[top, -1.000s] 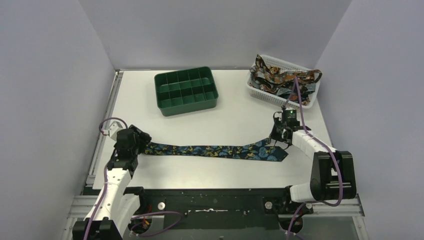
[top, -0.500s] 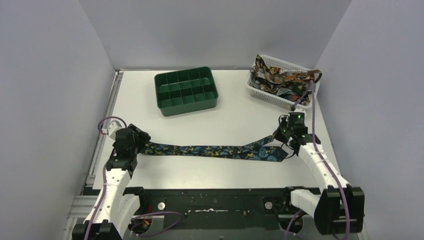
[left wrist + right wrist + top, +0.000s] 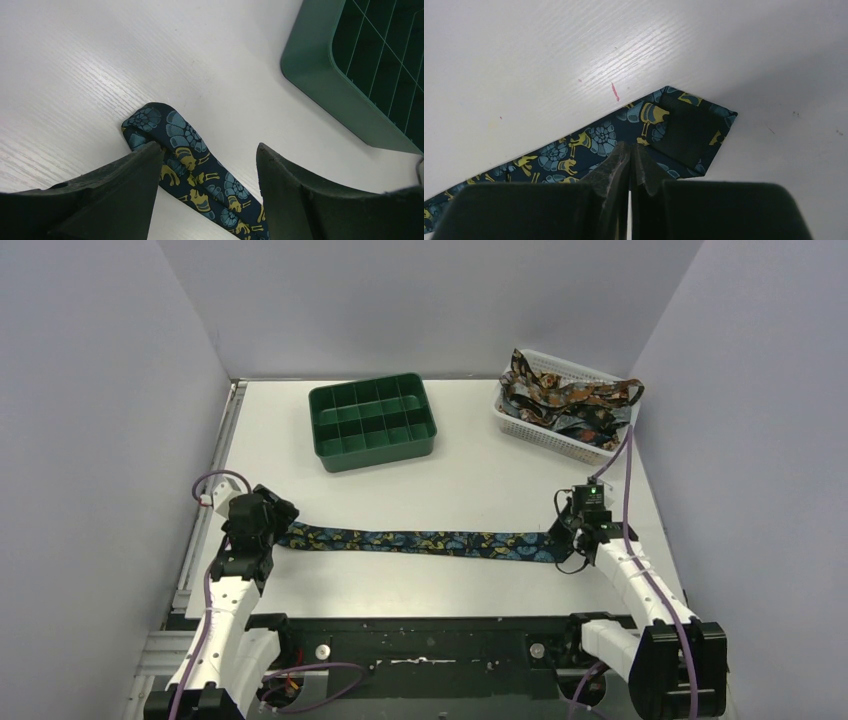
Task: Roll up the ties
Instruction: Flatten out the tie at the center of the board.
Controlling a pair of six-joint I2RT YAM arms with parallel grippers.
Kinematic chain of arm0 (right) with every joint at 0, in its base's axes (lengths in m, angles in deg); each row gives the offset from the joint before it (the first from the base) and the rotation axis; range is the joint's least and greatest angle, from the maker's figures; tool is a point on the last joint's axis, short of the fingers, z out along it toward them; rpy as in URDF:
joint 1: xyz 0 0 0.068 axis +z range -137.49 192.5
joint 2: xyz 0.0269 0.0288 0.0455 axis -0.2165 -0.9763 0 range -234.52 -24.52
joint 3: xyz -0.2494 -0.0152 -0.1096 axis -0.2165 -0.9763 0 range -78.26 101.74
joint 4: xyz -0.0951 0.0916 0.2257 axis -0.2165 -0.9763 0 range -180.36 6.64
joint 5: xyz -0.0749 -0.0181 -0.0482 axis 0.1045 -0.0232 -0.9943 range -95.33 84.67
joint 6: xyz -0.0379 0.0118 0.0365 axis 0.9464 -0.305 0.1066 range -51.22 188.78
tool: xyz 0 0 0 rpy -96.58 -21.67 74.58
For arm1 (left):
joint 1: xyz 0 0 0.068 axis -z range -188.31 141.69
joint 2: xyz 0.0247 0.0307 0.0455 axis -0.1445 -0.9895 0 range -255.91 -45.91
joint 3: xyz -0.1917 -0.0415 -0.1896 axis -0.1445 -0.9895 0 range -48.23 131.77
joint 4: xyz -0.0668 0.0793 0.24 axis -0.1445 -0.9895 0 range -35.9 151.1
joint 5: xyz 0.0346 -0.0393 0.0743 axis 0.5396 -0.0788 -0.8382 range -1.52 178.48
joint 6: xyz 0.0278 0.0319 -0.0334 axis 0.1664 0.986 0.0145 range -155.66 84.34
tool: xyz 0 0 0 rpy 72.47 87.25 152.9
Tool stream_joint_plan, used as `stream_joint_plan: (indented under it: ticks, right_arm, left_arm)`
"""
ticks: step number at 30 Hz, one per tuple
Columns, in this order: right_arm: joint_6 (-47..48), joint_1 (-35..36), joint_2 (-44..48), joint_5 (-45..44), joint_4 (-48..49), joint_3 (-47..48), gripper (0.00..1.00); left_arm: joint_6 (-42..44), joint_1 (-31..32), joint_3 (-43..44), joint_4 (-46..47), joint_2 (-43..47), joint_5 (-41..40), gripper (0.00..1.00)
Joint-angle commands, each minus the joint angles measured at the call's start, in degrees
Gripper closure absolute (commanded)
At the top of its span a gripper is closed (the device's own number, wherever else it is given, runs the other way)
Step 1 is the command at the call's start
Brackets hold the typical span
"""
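- My left hand [image 3: 209,162] stands well open, a finger on either side of the narrow end of the tie [image 3: 420,541], gripping nothing.
- My right hand [image 3: 630,150] is closed tight, tips at the folded wide end.
- The tie lies stretched along the bench [image 3: 470,480].

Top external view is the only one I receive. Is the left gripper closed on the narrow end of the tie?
Observer: No. The left wrist view shows the left gripper open; the tie passes between its fingers.
Operator: And the other arm?
Observer: The right gripper is shut, fingertips together over the wide end; whether they pinch fabric, I cannot tell.
Operator: Is that end patterned everywhere?
Observer: No, a plain dark patch sits near its point.
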Motion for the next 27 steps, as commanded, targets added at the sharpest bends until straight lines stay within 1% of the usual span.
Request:
stream_joint_plan:
  ticks: [1,2,4,5,6,7,8,9,12,15,16,18,20,21,24,27]
  right_arm:
    - [-2.2,0.5,-0.6,-2.3,2.1,0.1,0.96]
    - [-2.4,0.5,-0.2,-3.9,2.2,0.0,0.91]
    - [-1.9,0.4,0.9,-6.0,2.0,0.8,0.86]
    - [-1.0,0.5,1.7,-6.0,2.5,1.2,0.85]
    - [0.6,0.5,2.3,-3.7,3.6,1.5,0.81]
    - [3.0,0.4,2.4,-0.3,5.3,1.8,0.59]
    - [4.0,0.5,1.7,1.8,5.9,2.3,0.42]
    - [4.2,0.5,0.5,3.0,5.2,3.2,0.37]
    - [3.7,1.6,-3.8,7.1,2.2,4.9,0.34]
    - [0.2,6.4,-5.6,10.3,3.4,3.2,0.33]
    - [-1.7,9.5,-5.9,10.2,3.8,2.5,0.32]
    - [-4.5,13.3,-6.9,8.2,4.0,1.9,0.29]
    - [-6.9,15.1,-7.2,5.3,4.5,0.9,0.28]
    - [-7.5,15.3,-7.1,4.2,5.5,0.2,0.27]
    - [-8.5,14.7,-8.2,0.2,7.0,-0.9,0.19]
    - [-7.0,11.5,-10.8,-1.0,9.6,-2.0,0.17]
  left_arm:
    - [-0.2,-0.6,1.0,0.4,0.4,-0.7,0.34]
    - [-0.4,-0.7,1.0,0.4,0.4,-0.8,0.34]
    - [-0.6,-0.7,0.8,0.2,0.4,-1.1,0.33]
    - [-0.6,-0.7,0.8,0.1,0.3,-1.3,0.33]
    - [-0.7,-0.7,0.8,-0.2,0.4,-1.6,0.33]
    - [-0.8,-0.8,0.8,-0.4,0.4,-1.8,0.32]
    - [-0.9,-0.9,0.7,-0.3,0.2,-1.7,0.31]
    - [-0.9,-0.8,0.6,-0.3,0.1,-1.5,0.31]
    - [-1.5,-0.9,0.7,-1.5,-0.3,-1.2,0.30]
    - [-1.8,-1.0,0.7,-2.0,-0.5,-1.5,0.30]
    - [-1.7,-1.1,0.9,-2.3,-0.6,-1.6,0.30]
    - [-1.8,-1.1,1.5,-2.7,-0.5,-1.6,0.29]
    - [-1.3,-1.2,2.0,-3.2,-0.3,-1.8,0.29]
    - [-1.2,-1.2,2.2,-3.3,-0.3,-1.9,0.29]
    - [-1.0,-1.3,2.6,-3.6,-0.3,-2.0,0.28]
    - [-0.9,-1.2,2.7,-3.6,-0.5,-1.8,0.28]
